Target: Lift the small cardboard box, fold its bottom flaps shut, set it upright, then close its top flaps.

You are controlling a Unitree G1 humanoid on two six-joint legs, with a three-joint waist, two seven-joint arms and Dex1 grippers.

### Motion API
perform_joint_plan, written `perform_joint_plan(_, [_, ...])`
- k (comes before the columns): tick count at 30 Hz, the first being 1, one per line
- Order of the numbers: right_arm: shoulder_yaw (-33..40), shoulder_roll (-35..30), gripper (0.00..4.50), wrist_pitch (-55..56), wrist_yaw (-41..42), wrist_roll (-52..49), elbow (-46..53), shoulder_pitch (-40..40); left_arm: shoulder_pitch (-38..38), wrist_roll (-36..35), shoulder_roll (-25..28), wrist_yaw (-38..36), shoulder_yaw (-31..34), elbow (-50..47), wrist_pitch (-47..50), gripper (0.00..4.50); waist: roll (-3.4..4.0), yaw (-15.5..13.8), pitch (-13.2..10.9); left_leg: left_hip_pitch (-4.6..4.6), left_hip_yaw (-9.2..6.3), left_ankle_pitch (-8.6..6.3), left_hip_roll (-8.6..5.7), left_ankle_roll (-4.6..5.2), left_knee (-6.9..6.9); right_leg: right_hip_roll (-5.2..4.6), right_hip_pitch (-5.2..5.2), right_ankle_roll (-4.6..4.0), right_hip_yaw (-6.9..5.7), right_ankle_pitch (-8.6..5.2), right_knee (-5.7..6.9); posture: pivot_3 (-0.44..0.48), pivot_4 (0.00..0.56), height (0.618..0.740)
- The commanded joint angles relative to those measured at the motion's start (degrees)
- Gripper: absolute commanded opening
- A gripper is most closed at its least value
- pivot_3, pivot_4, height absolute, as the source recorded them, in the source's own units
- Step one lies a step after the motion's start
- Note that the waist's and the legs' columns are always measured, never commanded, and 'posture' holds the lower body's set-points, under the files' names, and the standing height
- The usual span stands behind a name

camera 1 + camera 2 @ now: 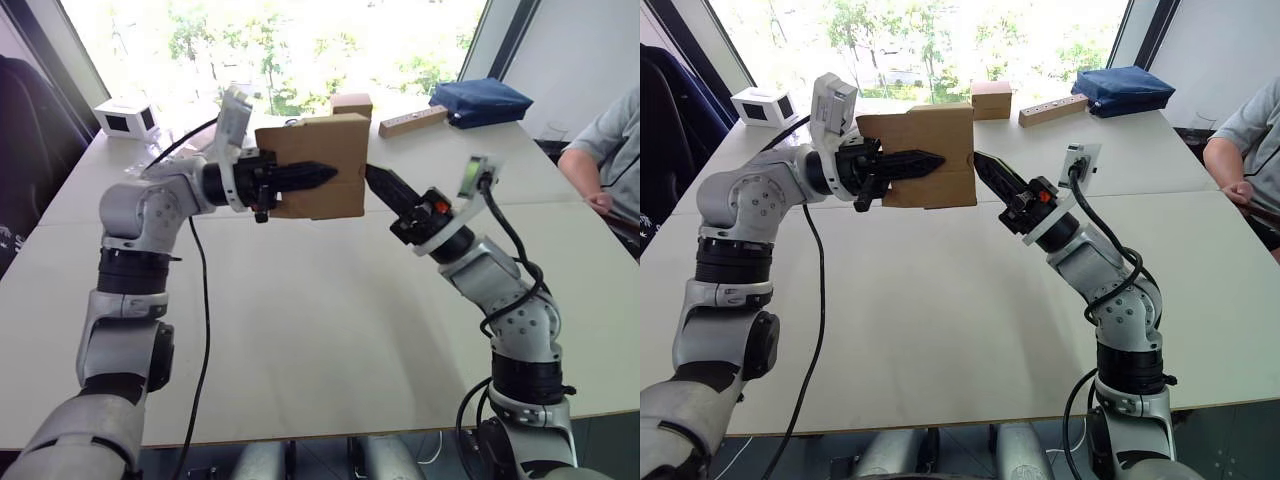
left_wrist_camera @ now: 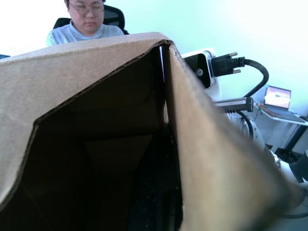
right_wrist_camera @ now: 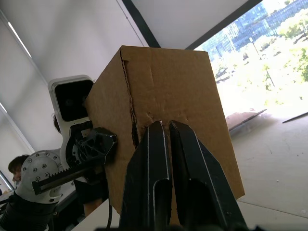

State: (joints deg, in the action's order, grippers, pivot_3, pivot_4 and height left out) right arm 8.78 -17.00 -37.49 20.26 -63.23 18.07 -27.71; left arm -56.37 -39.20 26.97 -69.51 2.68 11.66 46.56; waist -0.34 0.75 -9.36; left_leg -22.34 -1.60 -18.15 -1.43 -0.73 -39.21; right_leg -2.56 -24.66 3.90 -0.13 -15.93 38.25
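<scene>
The small cardboard box (image 1: 322,145) hangs in the air above the far half of the white table (image 1: 320,330), plain brown and lying on its side. My left gripper (image 1: 328,176) is shut on one of its walls; one black finger runs along the outside face. The left wrist view looks into the dark open inside of the box (image 2: 96,62). My right gripper (image 1: 369,173) is shut, and its tips touch the box end that faces it. In the right wrist view that end (image 3: 168,82) is folded flat, with a seam beside my fingers (image 3: 151,144). I cannot tell which flaps these are.
Behind the box stand a squarer tan box (image 1: 352,103) and a wooden block (image 1: 412,121). A blue bag (image 1: 480,100) lies at the back right, a white device (image 1: 125,117) at the back left. A person (image 1: 605,140) sits at the table's right edge.
</scene>
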Motion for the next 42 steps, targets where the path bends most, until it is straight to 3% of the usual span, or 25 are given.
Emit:
perform_joint_plan(1, [1.8, -2.0, 0.17, -0.9, 0.8, -1.5, 3.7, 0.6, -1.2, 0.2, 0.3, -0.2, -0.4, -0.6, -0.8, 0.0, 0.0, 0.0, 0.0, 0.0, 0.0, 0.0, 0.0, 0.0, 0.0, 0.0, 0.0, 0.0, 0.0, 0.0, 0.0, 0.0, 0.15, 0.74])
perform_joint_plan(9, [12.1, -12.9, 0.17, -4.7, 1.3, -5.3, 3.9, 8.9, -0.8, 1.4, 3.5, -0.7, -0.7, -2.0, -0.6, 0.0, -0.01, -0.1, 0.0, -0.03, 0.01, -0.04, 0.0, 0.07, 0.01, -0.01, 0.03, 0.0, 0.0, 0.0, -0.09, 0.0, 0.15, 0.74])
perform_joint_plan(11, [12.6, -17.4, 0.17, -6.8, 2.7, -4.5, 5.2, 11.1, -0.6, 7.2, 5.5, 3.6, -3.7, -2.9, -2.6, 0.0, 0.01, 0.0, 0.0, -0.02, 0.01, -0.04, 0.0, 0.08, 0.01, 0.0, 0.03, 0.0, 0.0, 0.0, -0.08, 0.0, 0.15, 0.74])
perform_joint_plan(13, [10.6, -23.4, 0.17, -6.9, 5.3, 2.1, 7.2, 14.4, -1.4, 11.9, 9.4, 2.3, -9.4, -3.5, -1.7, 0.0, 0.03, 0.0, 0.0, 0.0, 0.03, -0.04, 0.01, 0.08, 0.01, 0.01, 0.03, 0.0, 0.01, 0.0, -0.07, 0.0, 0.15, 0.74])
perform_joint_plan(17, [7.8, -36.0, 0.17, -3.5, 13.6, 14.6, 9.6, 20.2, -5.2, 23.2, 13.9, -4.7, -21.5, -1.2, -10.0, 0.0, -0.01, -0.3, 0.0, 0.01, 0.03, -0.05, -0.01, 0.09, 0.04, 0.06, 0.06, 0.0, 0.0, 0.0, -0.11, 0.0, 0.15, 0.74])
perform_joint_plan(20, [7.2, -41.1, 0.17, -3.0, 18.1, 17.1, 11.7, 20.2, -12.9, 24.1, 12.6, -11.0, -26.6, 2.2, -4.4, 0.0, -0.08, -0.5, -0.1, -0.04, 0.02, -0.05, -0.04, 0.1, -0.06, 0.1, 0.12, 0.01, -0.01, -0.01, -0.17, 0.0, 0.15, 0.74])
perform_joint_plan(24, [3.2, -48.7, 0.17, -1.4, 22.7, 25.3, 16.5, 22.6, -19.1, 31.7, 11.5, -18.5, -38.0, 1.8, -5.4, 0.0, -0.08, -0.8, -0.1, -0.05, 0.02, -0.12, -0.04, 0.22, -0.08, 0.15, 0.13, 0.03, -0.02, -0.02, -0.21, 0.0, 0.15, 0.74])
perform_joint_plan(30, [2.6, -45.2, 0.17, -3.5, 18.1, 27.3, 22.8, 24.8, -20.1, 41.6, 7.7, -19.5, -49.2, 0.4, -5.1, 0.0, -0.11, -0.2, -0.1, -0.01, 0.02, -0.13, 0.01, 0.25, -0.07, 0.15, 0.15, 0.04, 0.02, -0.03, -0.18, 0.0, 0.15, 0.74])
perform_joint_plan(37, [2.5, -40.3, 0.17, -5.0, 14.2, 29.5, 26.0, 27.9, -22.2, 44.6, -0.3, -19.0, -51.8, 4.2, 3.5, 0.0, -0.2, -0.3, -0.1, -0.04, -0.02, -0.12, -0.02, 0.26, -0.1, 0.13, 0.17, 0.04, 0.02, -0.03, -0.19, 0.0, 0.15, 0.74])
perform_joint_plan(42, [1.8, -37.8, 0.17, -5.4, 12.7, 30.7, 27.0, 28.8, -21.1, 45.0, -0.7, -20.3, -53.0, 1.3, 6.9, 0.0, -0.19, 0.0, -0.1, -0.02, -0.02, -0.12, -0.01, 0.26, -0.1, 0.14, 0.17, 0.04, 0.02, -0.03, -0.17, 0.0, 0.15, 0.74])
